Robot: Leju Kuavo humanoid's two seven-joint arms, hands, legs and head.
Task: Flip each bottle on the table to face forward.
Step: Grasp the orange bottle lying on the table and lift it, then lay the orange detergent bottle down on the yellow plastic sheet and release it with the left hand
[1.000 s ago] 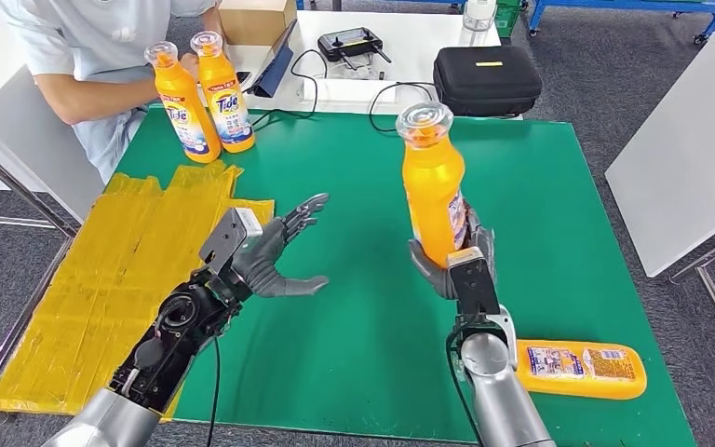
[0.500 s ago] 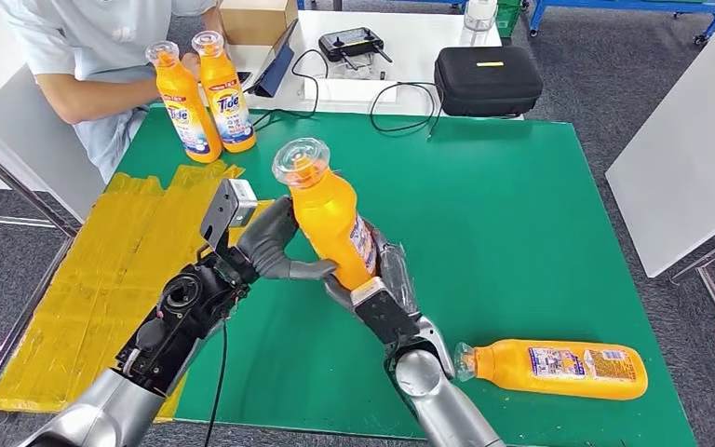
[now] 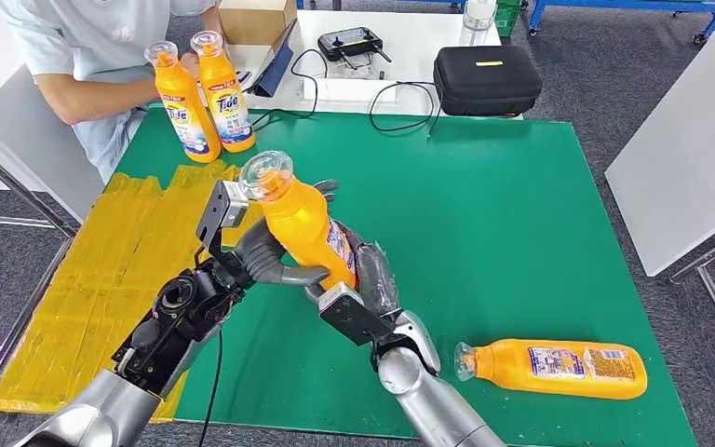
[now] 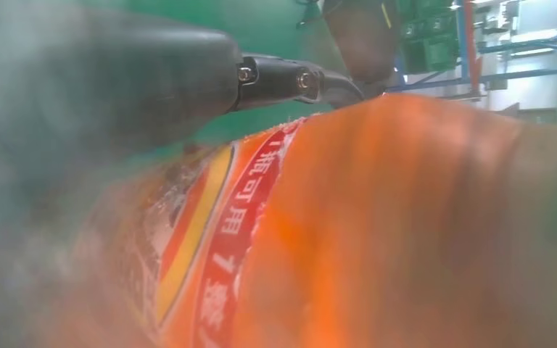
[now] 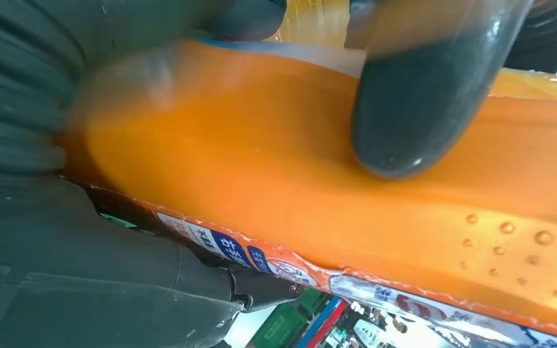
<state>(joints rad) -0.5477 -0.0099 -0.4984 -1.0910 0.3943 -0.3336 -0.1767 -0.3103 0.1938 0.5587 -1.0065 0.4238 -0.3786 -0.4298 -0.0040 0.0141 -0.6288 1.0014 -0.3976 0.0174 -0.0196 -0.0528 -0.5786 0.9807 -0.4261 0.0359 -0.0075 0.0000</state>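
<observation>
While both hands are meeting over the middle of the green tabletop [image 3: 540,214], an orange bottle [image 3: 303,227] is hanging between them, lifted clear of the surface and tilting with its clear cap toward the far left. The right hand [image 3: 365,284] is gripping the bottle's lower body from the near right side. The left hand [image 3: 265,259] is wrapping around the bottle from the left, its thumb lying across the near side of the body and its fingertips showing past the far side. A slice of the label is facing right in the head view, too small to read there. From the left wrist, the label is showing a red band with white Chinese characters and the numeral 1, next to a yellow curved stripe. From the right wrist, a thick grey thumb [image 5: 421,94] is pressing on the plain orange side, and a label edge with small blue and white print is running along the bottle, not readable.

A second bottle [image 3: 559,369] is lying flat at the near right of the tabletop, cap pointing left, its fine-print label facing up. Two more bottles [image 3: 203,93] are standing upright at the far left corner, touching each other, both with front labels facing the robot; "Tide" is reading clearly on the right one. A person [image 3: 74,56] is sitting just behind them with a hand at the bottles. Yellow sheeting [image 3: 102,279] is covering the left edge of the tabletop.
</observation>
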